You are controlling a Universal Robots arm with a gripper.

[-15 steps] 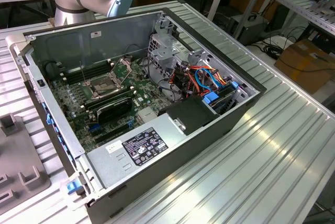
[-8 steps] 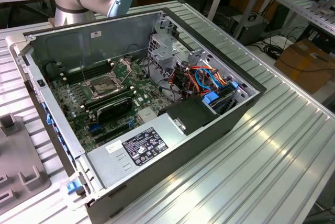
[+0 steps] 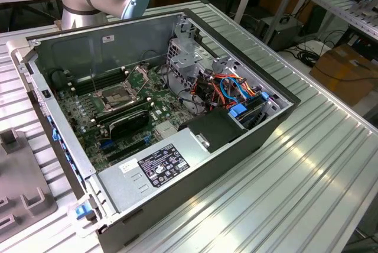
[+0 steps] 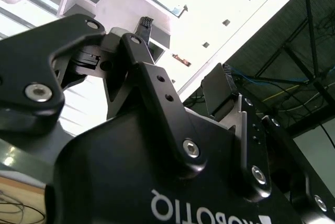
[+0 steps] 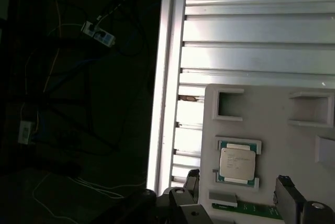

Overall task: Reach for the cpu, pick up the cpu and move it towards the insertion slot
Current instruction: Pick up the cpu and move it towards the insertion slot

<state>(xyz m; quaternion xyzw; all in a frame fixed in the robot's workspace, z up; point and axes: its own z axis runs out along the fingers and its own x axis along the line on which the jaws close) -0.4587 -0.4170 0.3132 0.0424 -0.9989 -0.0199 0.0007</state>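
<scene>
Open black hand (image 5: pixel 237 178) hovers over the small flat beige-silver square cpu (image 5: pixel 237 164) in its white moulded tray (image 5: pixel 272 124), so I'd centre it squarely before squeezing.

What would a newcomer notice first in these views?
The open computer case dominates the exterior view, with the shiny insertion slot on its board toward that view's left. In the first wrist view, the pale cpu sits in a white holder, and the open gripper hovers close to it.
</scene>
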